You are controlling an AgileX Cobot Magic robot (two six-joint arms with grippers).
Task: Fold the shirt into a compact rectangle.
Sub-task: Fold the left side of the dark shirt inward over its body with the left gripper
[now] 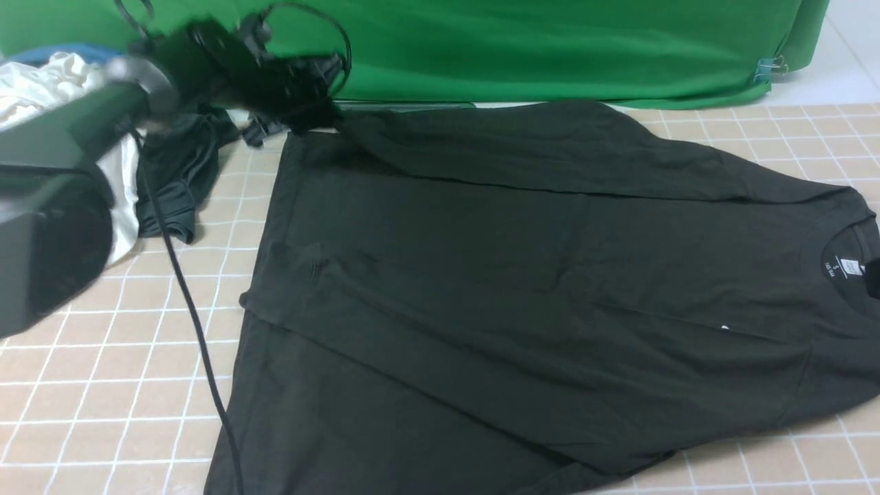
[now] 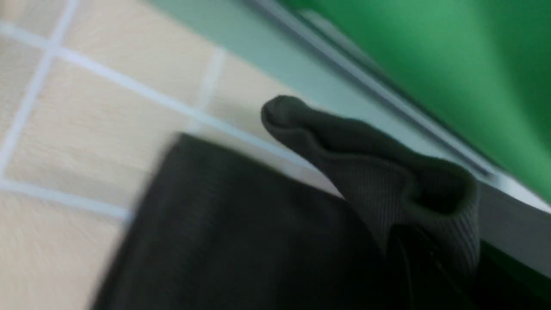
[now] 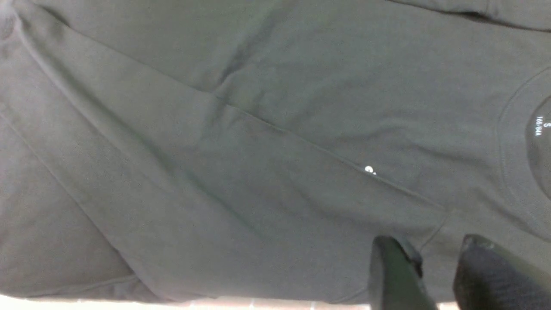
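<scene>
Laundry sat heaped far left: a white garment (image 1: pixel 41 89) and a dark garment (image 1: pixel 179 179). Next, the left gripper (image 1: pixel 313 113) was clamped on the far cuff of the shirt (image 1: pixel 522 275), which sprawled across the checked table (image 1: pixel 103 385), collar to the right. There the right gripper (image 3: pixel 430 245) hung over it, fingers parted.
</scene>
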